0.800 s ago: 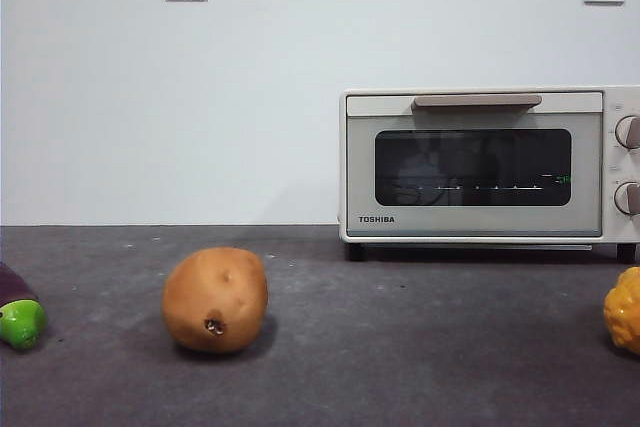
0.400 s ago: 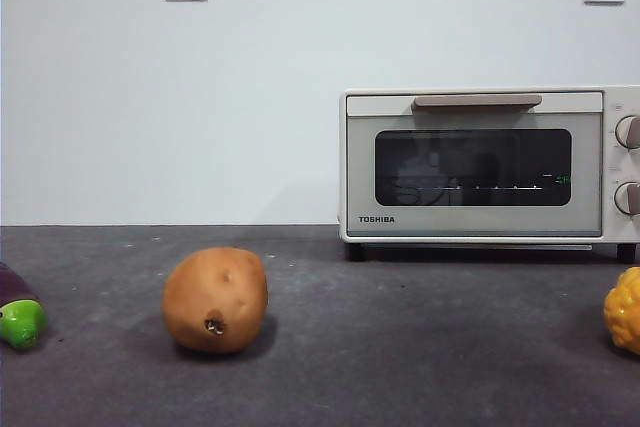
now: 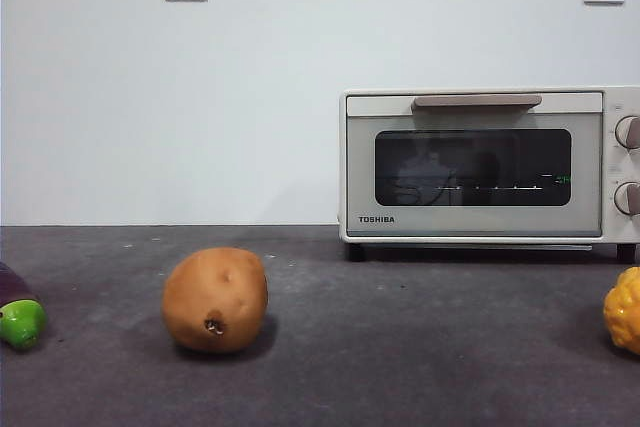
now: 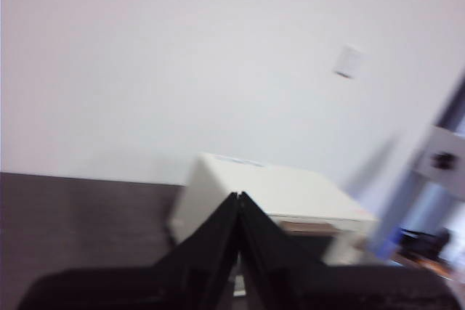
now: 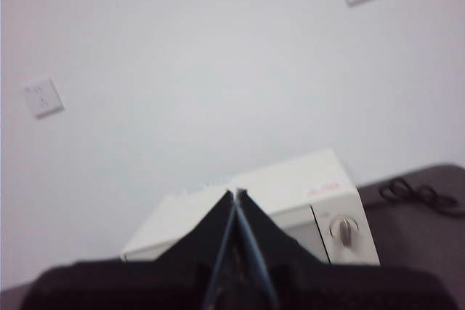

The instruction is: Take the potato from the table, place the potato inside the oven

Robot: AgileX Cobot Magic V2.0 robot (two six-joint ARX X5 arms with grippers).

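Orange-brown potato (image 3: 215,300) untouched on counter (image 3: 420,347), oven (image 3: 480,162) door shut; I see both end effectors (image 4: 238,201) (image 5: 236,195) closed, empty. All steps left.

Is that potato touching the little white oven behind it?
Apart. The front view shows the potato resting on the table with bare grey surface between it and the oven, which stands farther back and off to the side.

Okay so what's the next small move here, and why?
Probably open the oven first: its door is closed, so the potato, sitting untouched on the table, has no way in. Both the left gripper and right gripper are shut, empty and aimed at the oven; either could go for the handle.
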